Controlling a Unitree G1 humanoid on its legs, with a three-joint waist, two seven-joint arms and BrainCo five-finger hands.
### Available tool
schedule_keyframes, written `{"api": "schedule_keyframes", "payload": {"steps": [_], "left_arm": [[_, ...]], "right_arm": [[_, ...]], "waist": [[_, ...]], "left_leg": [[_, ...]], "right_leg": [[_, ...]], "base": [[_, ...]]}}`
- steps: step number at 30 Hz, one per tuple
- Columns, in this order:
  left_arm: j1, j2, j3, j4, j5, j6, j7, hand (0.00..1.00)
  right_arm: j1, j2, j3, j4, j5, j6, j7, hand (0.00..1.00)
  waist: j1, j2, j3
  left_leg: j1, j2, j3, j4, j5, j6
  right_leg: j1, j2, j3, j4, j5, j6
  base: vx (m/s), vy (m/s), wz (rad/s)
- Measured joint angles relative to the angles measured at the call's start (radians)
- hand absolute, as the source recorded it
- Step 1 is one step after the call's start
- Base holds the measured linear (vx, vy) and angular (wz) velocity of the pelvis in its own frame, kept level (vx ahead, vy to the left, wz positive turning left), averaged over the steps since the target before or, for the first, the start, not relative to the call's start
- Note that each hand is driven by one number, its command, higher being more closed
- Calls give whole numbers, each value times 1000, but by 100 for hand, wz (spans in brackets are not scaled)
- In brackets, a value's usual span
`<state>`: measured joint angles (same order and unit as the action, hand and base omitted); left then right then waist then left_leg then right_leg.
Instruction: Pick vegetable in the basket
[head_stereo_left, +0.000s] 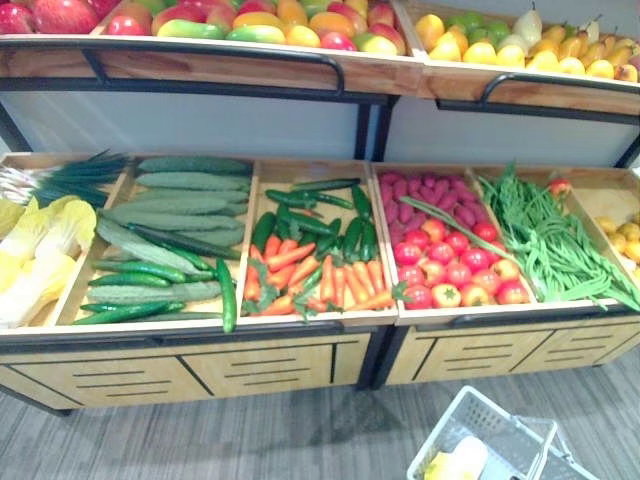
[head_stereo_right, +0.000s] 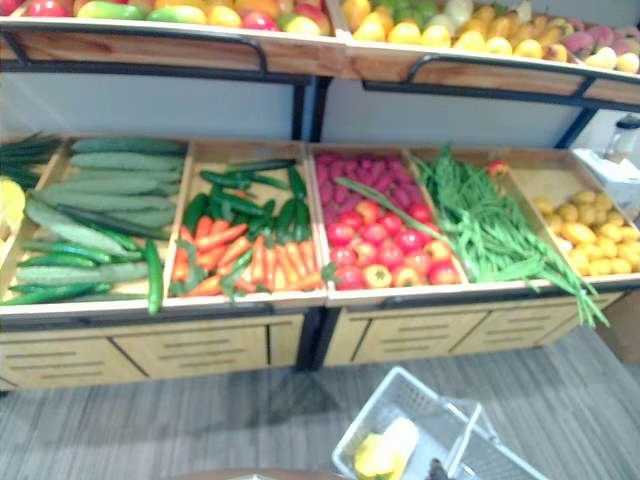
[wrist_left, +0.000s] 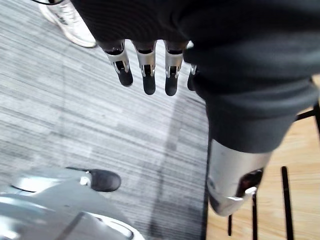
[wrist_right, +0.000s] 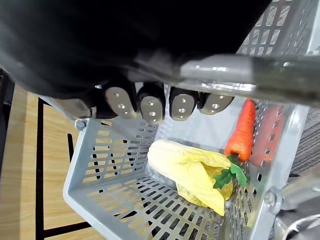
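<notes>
Basket (wrist_right: 115, 165) hangs just under the right hand (wrist_right: 150, 105), whose fingers are curled round its smooth metal handle (wrist_right: 240, 70), I'd say to carry it along for loading. In its grey plastic lattice, below those fingers, lie a crinkly yellow cabbage (wrist_right: 185, 170) and a tapered carrot (wrist_right: 242, 132). The left hand (wrist_left: 147, 75) hangs empty, fingers straight.

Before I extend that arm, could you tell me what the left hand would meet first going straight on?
Probably the grey carpeted floor: the left hand has straight fingers aimed at it with nothing between, though depth is unclear.
</notes>
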<state>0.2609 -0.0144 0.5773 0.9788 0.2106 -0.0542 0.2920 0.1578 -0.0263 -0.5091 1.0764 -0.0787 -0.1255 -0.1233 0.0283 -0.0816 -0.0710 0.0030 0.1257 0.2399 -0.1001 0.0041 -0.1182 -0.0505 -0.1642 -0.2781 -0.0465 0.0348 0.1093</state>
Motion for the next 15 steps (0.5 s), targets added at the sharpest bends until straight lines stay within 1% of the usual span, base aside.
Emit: {"api": "schedule_keyframes", "payload": {"steps": [1,2,3,5,7,8,11,15], "left_arm": [[-8,9,-5,28,-22,0,-23,0],[-13,10,-11,41,-43,0,-30,0],[-24,18,-28,68,-82,-1,-48,0],[-44,32,-59,96,-126,-11,-87,0],[-46,42,-85,109,-135,-13,-101,0],[-48,48,-106,127,-167,-18,-105,0],[-51,59,-143,139,-174,-23,-132,0],[-62,80,-190,167,-209,-23,-151,0]], "right_arm": [[-16,-6,0,22,0,-1,0,100],[-20,-9,-1,27,0,-2,-1,100],[-26,-16,0,37,0,-8,0,100],[-34,-20,9,40,1,-9,0,100],[-40,-27,18,43,1,-9,2,100],[-43,-33,28,50,1,-9,3,100],[-52,-44,46,72,1,-8,12,100],[-56,-44,52,79,1,-6,23,100]], "waist": [[-2,6,0],[-4,8,-2],[-4,12,-3],[-7,18,-5],[-17,26,-1],[-24,31,4],[-25,36,10],[-27,30,22]], "left_leg": [[0,-2,1,4,1,3],[0,-2,2,5,2,3],[1,-3,1,6,1,3],[2,-6,-3,6,1,2],[8,-7,-8,6,0,2],[16,-7,-11,6,-1,1],[20,-7,-15,6,-7,2],[22,-9,-26,5,-10,2]], "right_leg": [[1,1,8,-7,9,12],[2,1,10,-7,9,13],[3,1,10,-8,9,13],[5,1,11,-15,10,13],[16,1,9,-21,10,13],[25,1,7,-21,10,13],[29,1,5,-21,9,13],[29,-1,4,-19,8,12]], "base": [[124,-11,-7],[152,-8,-6],[102,-2,-2],[101,-10,-6],[66,-11,1],[46,-8,3],[-11,-3,1],[-53,-10,4]]}}
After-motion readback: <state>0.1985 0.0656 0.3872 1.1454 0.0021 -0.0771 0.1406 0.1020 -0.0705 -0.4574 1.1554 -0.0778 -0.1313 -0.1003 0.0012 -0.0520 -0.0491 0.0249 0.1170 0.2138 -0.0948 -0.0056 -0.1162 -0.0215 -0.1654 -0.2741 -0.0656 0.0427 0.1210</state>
